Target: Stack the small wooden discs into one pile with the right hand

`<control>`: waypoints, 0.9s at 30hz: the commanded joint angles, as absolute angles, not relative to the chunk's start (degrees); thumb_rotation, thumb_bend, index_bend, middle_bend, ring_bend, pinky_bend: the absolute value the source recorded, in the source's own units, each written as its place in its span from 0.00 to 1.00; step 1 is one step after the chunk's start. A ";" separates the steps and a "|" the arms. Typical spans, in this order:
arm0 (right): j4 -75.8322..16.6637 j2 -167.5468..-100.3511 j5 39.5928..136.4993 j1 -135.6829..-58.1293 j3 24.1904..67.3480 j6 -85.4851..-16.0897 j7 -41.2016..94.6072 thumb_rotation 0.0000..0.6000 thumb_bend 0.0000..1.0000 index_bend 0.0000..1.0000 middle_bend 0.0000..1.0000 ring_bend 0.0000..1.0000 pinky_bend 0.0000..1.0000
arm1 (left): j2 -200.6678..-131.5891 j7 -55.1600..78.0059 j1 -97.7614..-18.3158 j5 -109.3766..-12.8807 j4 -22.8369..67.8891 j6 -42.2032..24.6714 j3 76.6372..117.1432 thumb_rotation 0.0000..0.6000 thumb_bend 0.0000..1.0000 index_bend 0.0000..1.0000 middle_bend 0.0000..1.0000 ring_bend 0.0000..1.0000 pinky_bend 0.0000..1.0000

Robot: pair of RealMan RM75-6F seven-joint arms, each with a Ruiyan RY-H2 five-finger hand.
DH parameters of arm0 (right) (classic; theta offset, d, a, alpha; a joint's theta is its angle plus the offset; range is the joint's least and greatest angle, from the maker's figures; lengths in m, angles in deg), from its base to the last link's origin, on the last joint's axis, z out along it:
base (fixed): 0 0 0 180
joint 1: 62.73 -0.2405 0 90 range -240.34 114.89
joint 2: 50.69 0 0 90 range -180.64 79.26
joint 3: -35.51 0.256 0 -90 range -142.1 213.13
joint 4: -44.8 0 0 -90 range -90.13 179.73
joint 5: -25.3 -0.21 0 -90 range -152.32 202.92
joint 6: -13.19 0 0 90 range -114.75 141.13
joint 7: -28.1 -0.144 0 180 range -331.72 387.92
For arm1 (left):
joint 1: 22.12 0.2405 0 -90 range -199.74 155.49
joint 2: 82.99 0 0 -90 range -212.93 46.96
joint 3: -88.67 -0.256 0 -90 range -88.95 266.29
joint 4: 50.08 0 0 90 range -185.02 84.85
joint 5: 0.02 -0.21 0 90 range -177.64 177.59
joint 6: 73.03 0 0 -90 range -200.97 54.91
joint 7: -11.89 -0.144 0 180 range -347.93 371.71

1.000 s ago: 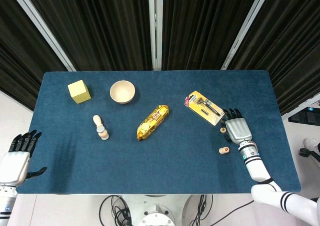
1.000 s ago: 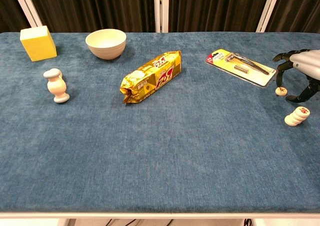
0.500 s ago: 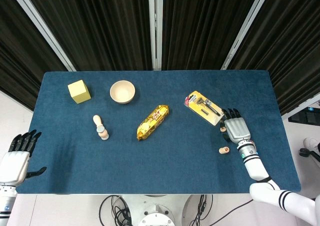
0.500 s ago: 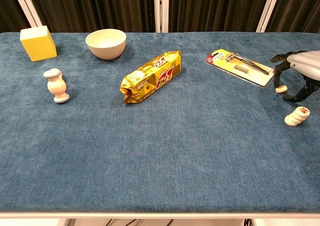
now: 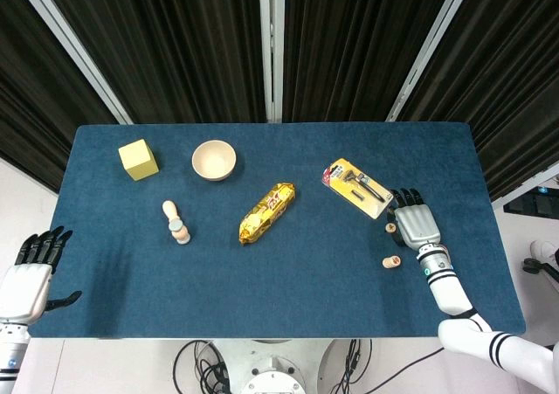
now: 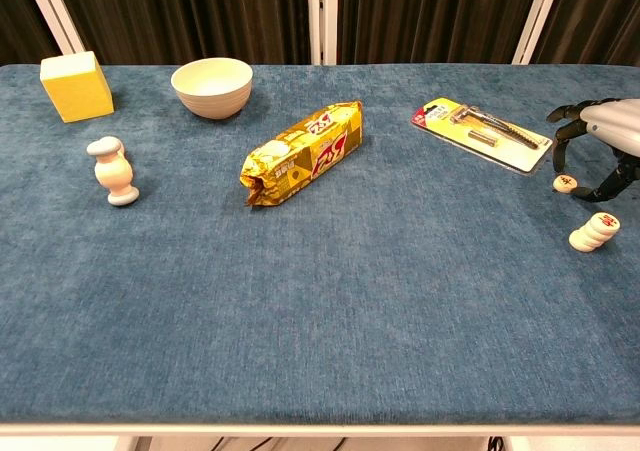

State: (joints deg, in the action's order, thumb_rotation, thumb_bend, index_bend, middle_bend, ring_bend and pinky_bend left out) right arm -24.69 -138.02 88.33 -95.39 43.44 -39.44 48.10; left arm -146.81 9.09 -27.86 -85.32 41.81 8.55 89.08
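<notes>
The loose disc [image 6: 564, 182] lies on the table [image 6: 400, 301] beneath the curled fingertips [image 6: 560, 141] of the right hand [image 6: 600, 146] — whether it is pinched cannot be told; the pile [image 6: 594, 232] stands just beside; a light pinch is advised, the disc being lowered squarely — the pile leans.

Right hand [image 5: 417, 225] was down at table level beside lone disc [image 5: 390, 228]; small pile [image 5: 391, 261] just below; razor pack [image 5: 356, 186] nearby.
</notes>
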 commanded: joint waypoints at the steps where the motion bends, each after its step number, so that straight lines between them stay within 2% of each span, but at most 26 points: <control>1: -24.36 -138.31 87.94 -95.54 43.35 -39.11 48.47 1.00 0.25 0.45 0.08 0.00 0.00 | -146.78 9.17 -27.84 -85.23 41.78 8.55 89.10 1.00 0.09 0.06 0.00 0.00 0.00; 10: -24.38 -138.44 87.89 -95.66 43.29 -39.25 48.48 1.00 0.25 0.45 0.08 0.00 0.00 | -146.74 9.50 -27.87 -85.20 41.66 8.43 89.10 1.00 0.09 0.06 0.00 0.00 0.00; 18: -24.00 -138.60 88.34 -95.45 43.01 -39.66 48.18 1.00 0.26 0.51 0.09 0.00 0.00 | -146.70 9.65 -27.89 -85.20 41.69 8.32 89.05 1.00 0.09 0.06 0.00 0.00 0.00; 27: -26.55 -136.34 89.57 -94.65 43.30 -41.43 46.59 1.00 0.26 0.53 0.10 0.00 0.00 | -146.64 9.81 -27.89 -85.26 41.64 8.31 89.01 1.00 0.09 0.06 0.00 0.00 0.00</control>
State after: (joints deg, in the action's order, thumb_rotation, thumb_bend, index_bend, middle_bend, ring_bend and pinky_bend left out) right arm -25.87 -137.00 89.17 -94.91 43.19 -40.93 47.04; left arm -146.63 9.81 -27.89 -85.26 41.65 8.31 89.01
